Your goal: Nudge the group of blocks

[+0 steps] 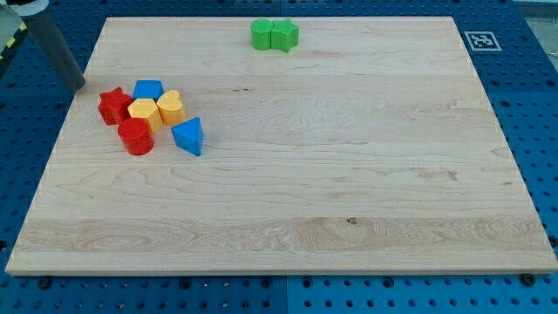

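A: Wooden board [349,174] on blue pegboard. Cluster far left: red star [112,105], blue block [148,89], two yellow [143,112] [170,106], red cylinder [135,137], blue triangle [189,136].
B: Greens [275,35] far centre. My tip [81,86] just left of star; no jaws.

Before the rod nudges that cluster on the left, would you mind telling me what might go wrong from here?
1. My tip sits just up-left of the red star, at the board's left edge; a glancing push may move only the star.
2. The blue triangle stands slightly apart from the red cylinder and yellow blocks, so the group may split.
3. The blue block could slide off sideways.
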